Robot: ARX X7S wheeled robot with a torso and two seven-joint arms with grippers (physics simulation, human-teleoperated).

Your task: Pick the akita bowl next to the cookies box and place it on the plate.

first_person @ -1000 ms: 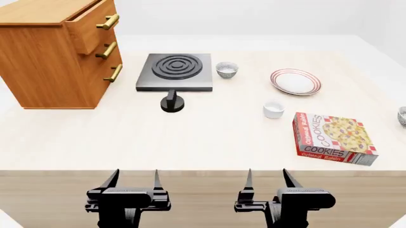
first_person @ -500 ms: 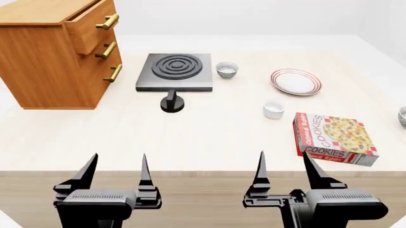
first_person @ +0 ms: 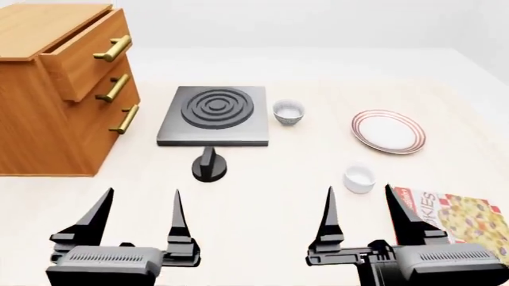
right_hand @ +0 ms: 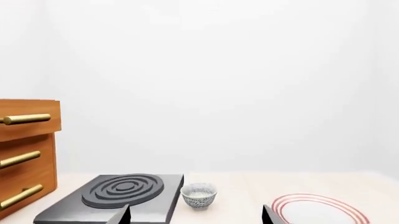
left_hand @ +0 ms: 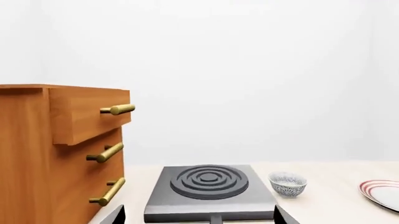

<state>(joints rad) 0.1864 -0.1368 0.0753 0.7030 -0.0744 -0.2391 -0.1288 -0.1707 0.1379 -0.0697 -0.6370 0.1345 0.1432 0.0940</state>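
The akita bowl next to the cookies box is out of view. The red-and-white cookies box [first_person: 465,217] lies at the right edge of the head view, partly cut off. The red-ringed plate [first_person: 388,131] sits behind it and also shows as the plate [right_hand: 318,210] and the plate [left_hand: 383,193]. My left gripper [first_person: 142,192] and right gripper [first_person: 359,189] both stand open and empty over the table's near part. Their finger tips frame the left gripper [left_hand: 199,215] and right gripper [right_hand: 195,215] views.
A speckled bowl [first_person: 288,112] stands beside the black stove plate [first_person: 213,113]; it is the bowl [right_hand: 198,195] and the bowl [left_hand: 287,183]. A plain white cup [first_person: 359,179] sits just beyond my right fingers. A black knob [first_person: 208,168] and a wooden drawer cabinet [first_person: 56,89] stand on the left.
The head view has moved forward over the table, so everything sits lower in it. The speckled bowl at the right edge has left the view. Both grippers stay open.
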